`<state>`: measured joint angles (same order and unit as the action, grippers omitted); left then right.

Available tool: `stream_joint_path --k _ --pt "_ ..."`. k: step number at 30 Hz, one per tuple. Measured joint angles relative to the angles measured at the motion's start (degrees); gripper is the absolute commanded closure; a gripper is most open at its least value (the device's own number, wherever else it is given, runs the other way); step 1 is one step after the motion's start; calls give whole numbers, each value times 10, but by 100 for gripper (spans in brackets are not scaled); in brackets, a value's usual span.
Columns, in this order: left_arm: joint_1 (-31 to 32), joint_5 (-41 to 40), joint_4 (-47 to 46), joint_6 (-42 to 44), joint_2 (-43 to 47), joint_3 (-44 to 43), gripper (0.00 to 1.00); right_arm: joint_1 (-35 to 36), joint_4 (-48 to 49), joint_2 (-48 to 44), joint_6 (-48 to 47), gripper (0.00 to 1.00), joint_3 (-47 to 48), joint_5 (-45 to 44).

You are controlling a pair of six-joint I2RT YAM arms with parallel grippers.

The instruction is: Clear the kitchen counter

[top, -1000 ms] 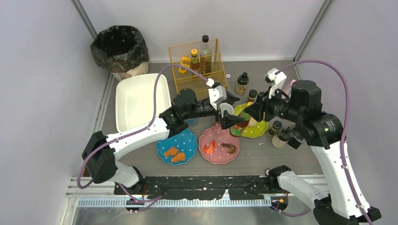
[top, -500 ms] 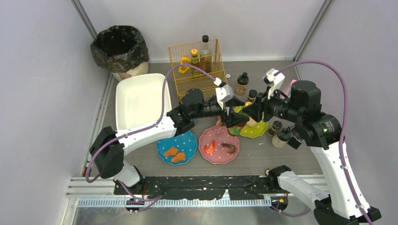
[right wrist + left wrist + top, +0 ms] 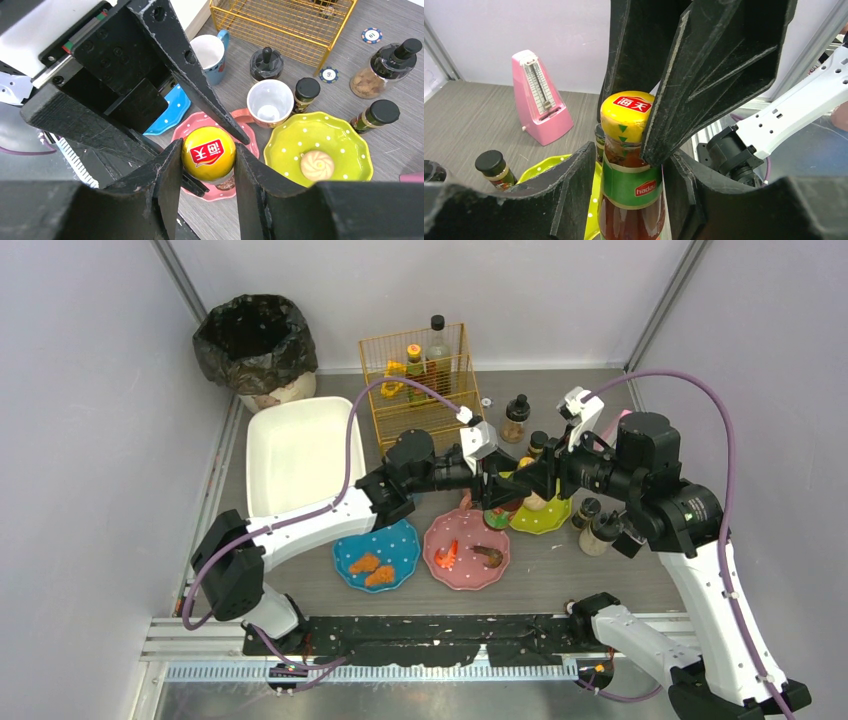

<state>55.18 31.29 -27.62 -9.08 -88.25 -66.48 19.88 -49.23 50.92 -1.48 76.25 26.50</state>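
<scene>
While table (image 3: 560,575), spread before wire basket (image 3: 420,375), bears plates (image 3: 395,540), mugs (image 3: 270,102), jars (image 3: 372,80), clearing looks barely begun — Right gripper (image 3: 207,150) jaws clamp sauce bottle (image 3: 631,187) cap; left gripper (image 3: 629,160) jaws narrow round body, grip unsure.

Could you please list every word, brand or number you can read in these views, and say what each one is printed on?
"海天": red patch on the yellow cap of the sauce bottle.
"haday": red tag on the green neck label of the same bottle.
"5" and what looks like "50": the poker chips.
Too small to read: the scale on the pink metronome.
</scene>
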Motion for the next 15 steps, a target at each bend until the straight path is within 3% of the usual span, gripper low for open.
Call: stream_joint_path --k 4,7,13,15 --pt "0 0 0 -3 -2 0 43 0 9 0 4 95 0 7" --pt "0 0 0 -9 -4 0 50 0 16 0 10 95 0 9" --pt "0 -2 -2 -16 -4 0 98 0 27 0 16 94 -4 11" --pt "0 -2 -3 -19 -4 0 100 0 33 -2 18 80 -9 11"
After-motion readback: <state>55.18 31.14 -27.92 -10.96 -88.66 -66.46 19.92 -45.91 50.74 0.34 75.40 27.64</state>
